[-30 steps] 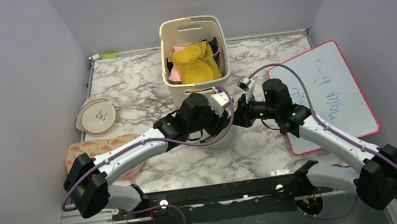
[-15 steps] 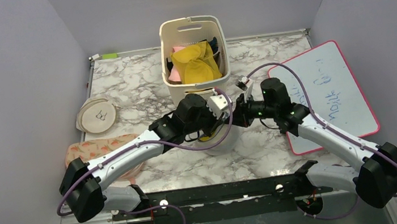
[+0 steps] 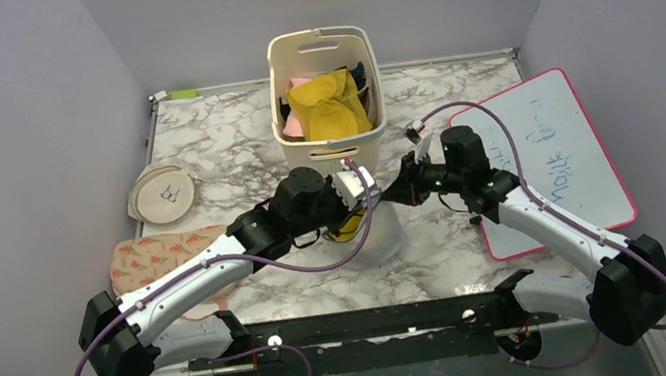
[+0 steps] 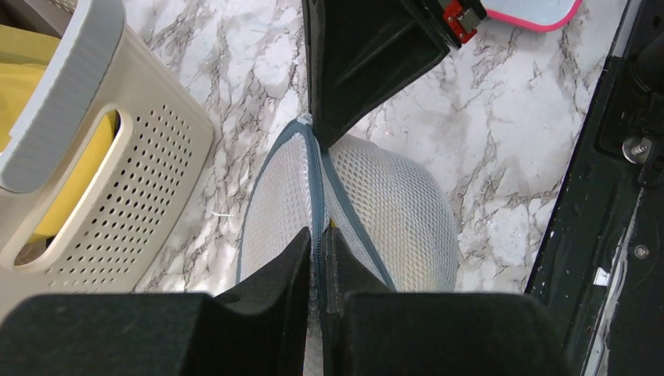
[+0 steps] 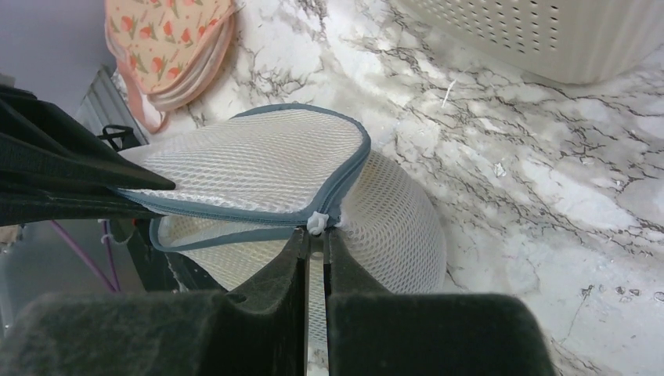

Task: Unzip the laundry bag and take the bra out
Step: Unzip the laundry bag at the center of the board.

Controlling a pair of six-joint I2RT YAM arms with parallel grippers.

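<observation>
The white mesh laundry bag (image 3: 385, 235) with grey-blue zip trim stands on the marble between my two grippers. My left gripper (image 4: 316, 233) is shut on the zip trim at the bag's near rim (image 4: 391, 207). My right gripper (image 5: 315, 233) is shut on the small white zip pull (image 5: 316, 222). The lid flap (image 5: 250, 160) stands lifted, with a gap along the zip beneath it. In the top view the left gripper (image 3: 360, 215) and right gripper (image 3: 395, 194) meet over the bag. A bit of yellow (image 3: 348, 228) shows inside. The bra is hidden.
The cream slotted basket (image 3: 333, 145) with yellow and pink cloths stands just behind the bag, also in the left wrist view (image 4: 117, 204). A pink-framed whiteboard (image 3: 546, 157) lies right. A beige round pouch (image 3: 164, 193) and a peach patterned cloth (image 3: 157, 253) lie left.
My left arm has moved a little up and to the left, and its gripper has shut on the trim. My right gripper has shifted a little away. The gap along the zip has widened.
</observation>
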